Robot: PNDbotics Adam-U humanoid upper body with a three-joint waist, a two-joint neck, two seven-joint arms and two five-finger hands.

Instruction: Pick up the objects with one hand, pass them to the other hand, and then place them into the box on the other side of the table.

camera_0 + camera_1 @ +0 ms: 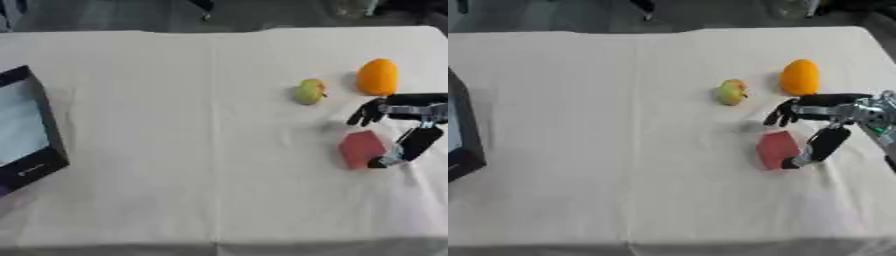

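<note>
Right hand (826,120): fingers spread apart, bracketing the red block (777,148) without clamping it.
Waiting: green fruit (731,92) and orange fruit (800,77), beyond the fingertips.
Box (31,132): left side (contents unclear).
Progress: apparently nothing passed or placed yet.

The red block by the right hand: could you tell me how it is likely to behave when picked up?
The red block looks flat-sided, so it probably won't roll. The right hand is open around it, thumb at its edge; being squat, it seems unlikely to tip.
</note>
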